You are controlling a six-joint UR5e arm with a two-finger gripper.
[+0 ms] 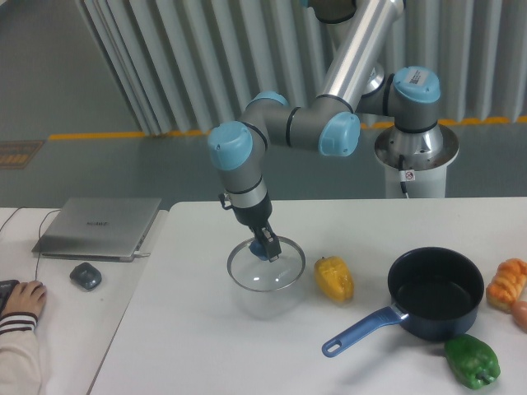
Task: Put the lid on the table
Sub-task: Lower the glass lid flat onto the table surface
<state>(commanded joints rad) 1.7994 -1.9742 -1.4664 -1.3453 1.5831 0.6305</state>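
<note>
The lid (265, 268) is a round clear glass disc with a thin metal rim and a blue knob, hanging slightly tilted a little above the white table (206, 346). My gripper (265, 246) points down from above and is shut on the blue knob at the lid's centre. A faint shadow of the lid falls on the tabletop just beneath it. The lid sits left of centre, well away from the saucepan.
A yellow pepper (333, 278) lies right of the lid. A dark saucepan (435, 293) with a blue handle stands further right, with a green pepper (473, 360) and orange food (506, 282) near it. A laptop (99, 227), mouse (86, 276) and a person's hand (23, 299) occupy the left desk.
</note>
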